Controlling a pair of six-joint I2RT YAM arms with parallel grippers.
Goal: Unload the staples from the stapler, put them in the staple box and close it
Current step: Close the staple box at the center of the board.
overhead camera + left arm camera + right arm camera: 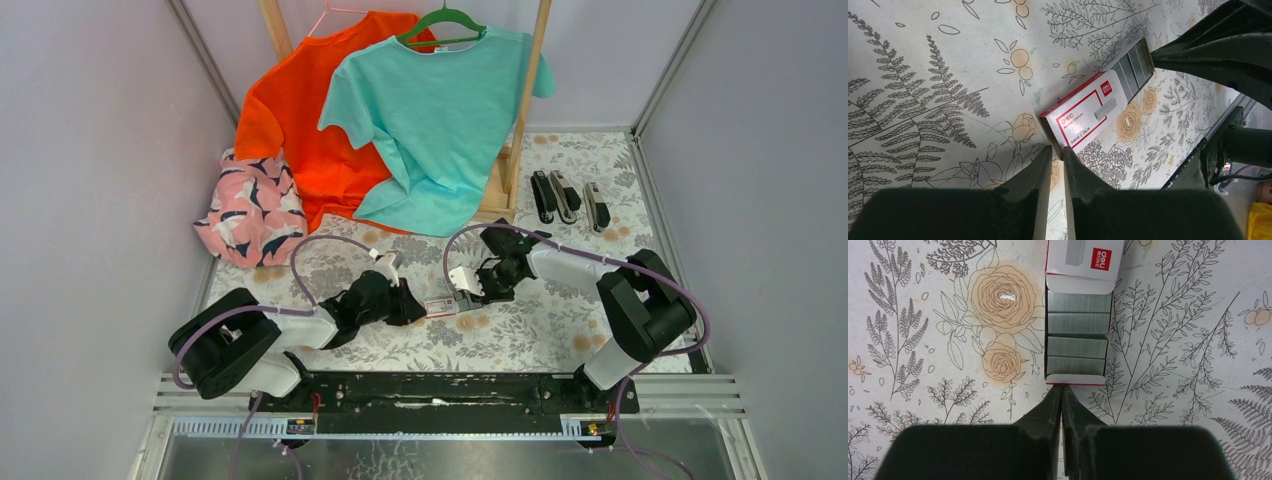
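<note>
The staple box point(1083, 112) is white card with a red frame line. It carries a small red square with the brand "deli" in white, and lower down the figure 500 and a size mark that begins with 24; the other print is too small to read. A grey drawing of a staple strip is printed on the lid side. Its inner tray point(1075, 379) is slid partly out and shows the staples point(1077, 335): four flat silvery blocks of joined strips, finely ribbed, lying side by side. The box lies near the middle of the counter point(520, 330), which has a smooth cloth with grey ferns and orange roses. The left end effector point(1058, 148) is slightly open, with a thin slit between its dark wedge-shaped fingers, and is about to pinch the card edge at the left end of the box. The right end effector point(1062, 390) is clenched, and its tips grasp the red-edged end wall of the tray. Three black staplers point(565, 197) lie at the far right, well apart from the box.
</note>
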